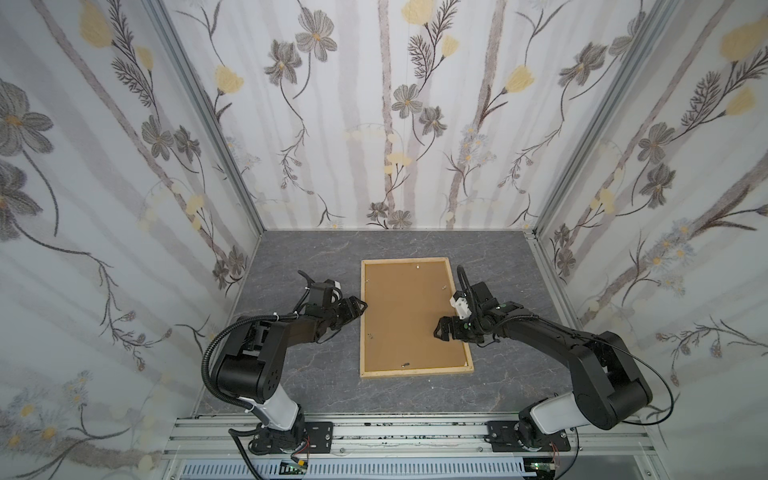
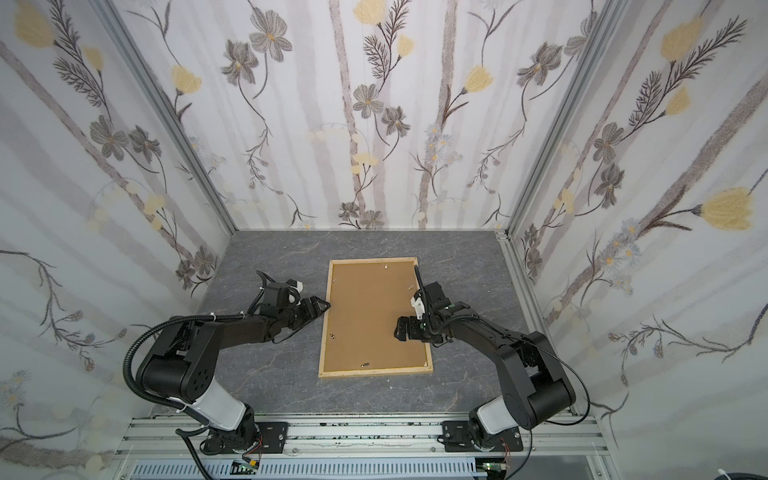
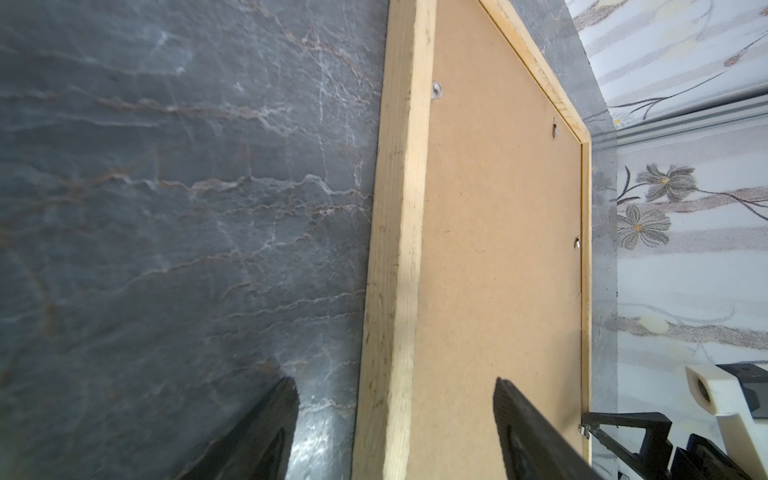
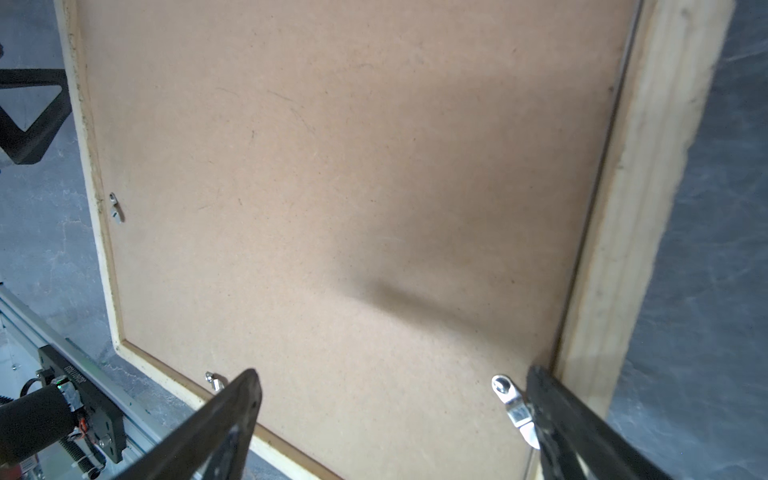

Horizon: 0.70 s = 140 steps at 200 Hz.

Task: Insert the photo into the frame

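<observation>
1. Wooden frame [image 1: 415,371] lies on the grey counter [image 1: 316,374], filled by a brown back board [image 1: 411,316].
2. The left end effector [image 1: 360,306] and right end effector [image 1: 441,330] are spread and empty.
3. No photo shows.
4. The frame looks stiff and light; grab a side strip.

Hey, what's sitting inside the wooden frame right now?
A brown backing panel fills the frame, with small metal tabs at its edges. Whatever lies under the panel is covered; no photo shows.

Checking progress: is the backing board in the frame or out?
In. The backing board lies flat inside the frame, wood strips on all four sides. Whether the photo sits beneath it, cannot tell.
</observation>
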Tool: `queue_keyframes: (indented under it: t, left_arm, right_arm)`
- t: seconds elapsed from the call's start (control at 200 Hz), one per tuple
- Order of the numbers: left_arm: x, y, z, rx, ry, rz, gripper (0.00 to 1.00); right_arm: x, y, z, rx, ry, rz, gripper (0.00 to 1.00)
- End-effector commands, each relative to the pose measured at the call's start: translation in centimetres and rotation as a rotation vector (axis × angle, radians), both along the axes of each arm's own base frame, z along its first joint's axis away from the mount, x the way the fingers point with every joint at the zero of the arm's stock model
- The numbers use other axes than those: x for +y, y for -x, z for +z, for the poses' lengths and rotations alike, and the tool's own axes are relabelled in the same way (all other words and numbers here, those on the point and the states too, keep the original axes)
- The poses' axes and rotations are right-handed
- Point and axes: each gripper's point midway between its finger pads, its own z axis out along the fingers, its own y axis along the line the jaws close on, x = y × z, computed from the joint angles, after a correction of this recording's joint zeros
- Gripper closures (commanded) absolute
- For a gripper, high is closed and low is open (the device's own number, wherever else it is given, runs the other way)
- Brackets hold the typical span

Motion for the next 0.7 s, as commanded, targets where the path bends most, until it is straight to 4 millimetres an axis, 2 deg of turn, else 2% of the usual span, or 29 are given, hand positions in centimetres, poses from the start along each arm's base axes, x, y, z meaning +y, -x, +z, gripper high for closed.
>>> queue_keyframes:
  t: [0.0,0.19,0.335,0.47,0.695]
  left_arm:
    - [0.4,1.4,-1.5,0.082,-0.014,0.016,0.23]
    - [0.3,1.3,-1.3,0.079,-0.008,0.015,0.23]
    - [0.5,1.4,-1.2,0.074,-0.018,0.016,0.23]
    - [0.6,1.4,-1.1,0.073,-0.023,0.020,0.23]
    - [0.7,1.5,-1.4,0.081,-0.027,0.021,0.23]
  right_arm:
    - [0.7,1.6,-0.2,0.067,-0.044,0.012,0.02]
    - [0.9,1.5,-0.1,0.063,-0.049,0.012,0.02]
    - [0.7,1.0,1.1,0.027,-0.032,0.009,0.02]
    - [-0.1,0.6,2.1,-0.003,0.018,0.008,0.02]
    - [-1.6,1.0,2.1,-0.003,0.101,0.008,0.02]
